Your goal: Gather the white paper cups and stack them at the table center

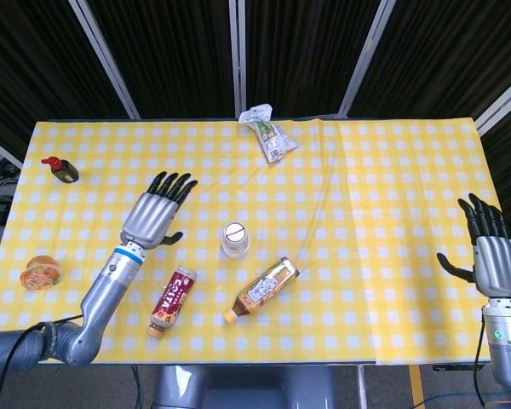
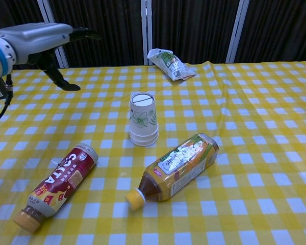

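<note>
Fingers [image 1: 172,183] of the left hand [image 1: 151,217] spread, holding nothing; right hand [image 1: 487,256] likewise; paper cups [image 2: 143,119] stacked mid-counter; apparently only checking remains.

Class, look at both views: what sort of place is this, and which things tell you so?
Probably a robot test or demonstration booth, not a home. Signs: dark curtain panels behind the table, a yellow checked tablecloth with scattered practice items such as stacked paper cups, and two robot arms.
</note>
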